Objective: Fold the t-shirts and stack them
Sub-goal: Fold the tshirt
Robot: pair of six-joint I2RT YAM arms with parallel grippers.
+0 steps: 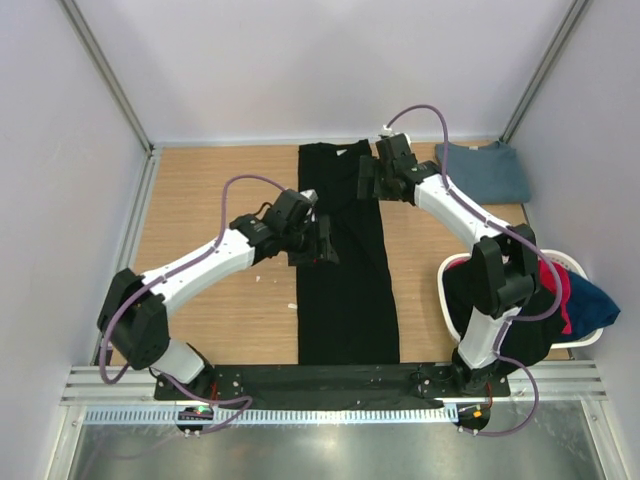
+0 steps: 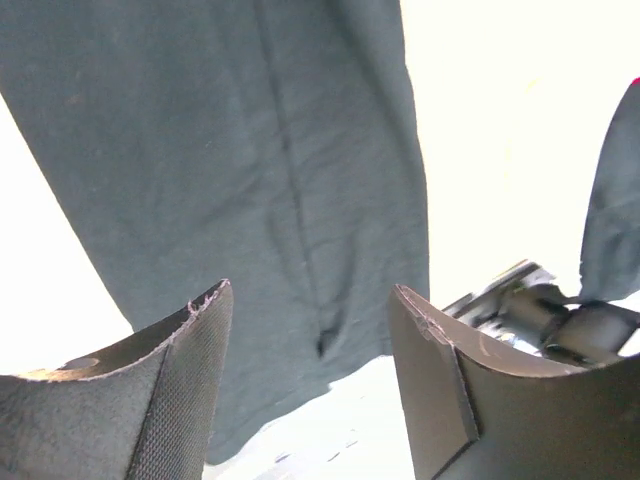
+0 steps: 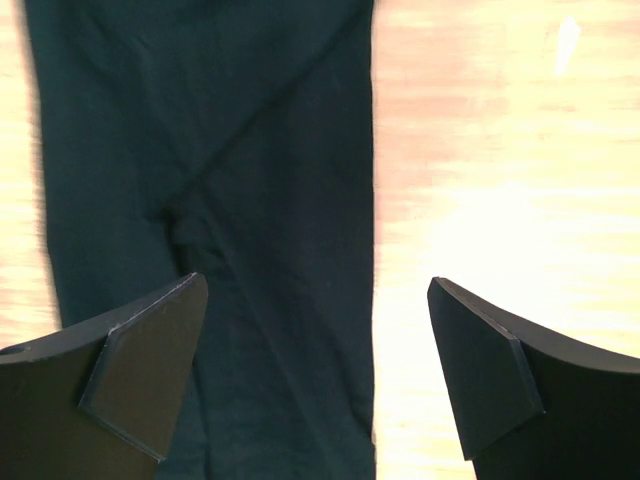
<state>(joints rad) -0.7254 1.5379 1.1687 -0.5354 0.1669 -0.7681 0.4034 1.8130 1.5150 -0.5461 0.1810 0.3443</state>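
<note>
A large black t-shirt point(image 1: 345, 270) lies on the wooden table folded into a long narrow strip, running from the back edge to the front. My left gripper point(image 1: 318, 243) is open and empty over its left edge near the middle; in the left wrist view the cloth point(image 2: 250, 180) lies below the open jaws point(image 2: 312, 350). My right gripper point(image 1: 368, 180) is open and empty over the strip's right edge near the far end; the right wrist view shows the shirt's edge point(image 3: 250, 220) between its fingers point(image 3: 315, 340). A folded slate-blue t-shirt point(image 1: 485, 170) lies at the back right.
A white basket point(image 1: 575, 262) at the right holds black, magenta-red and blue shirts spilling over its rim. A small white scrap point(image 1: 260, 278) lies on the wood left of the strip. White walls enclose the table on three sides.
</note>
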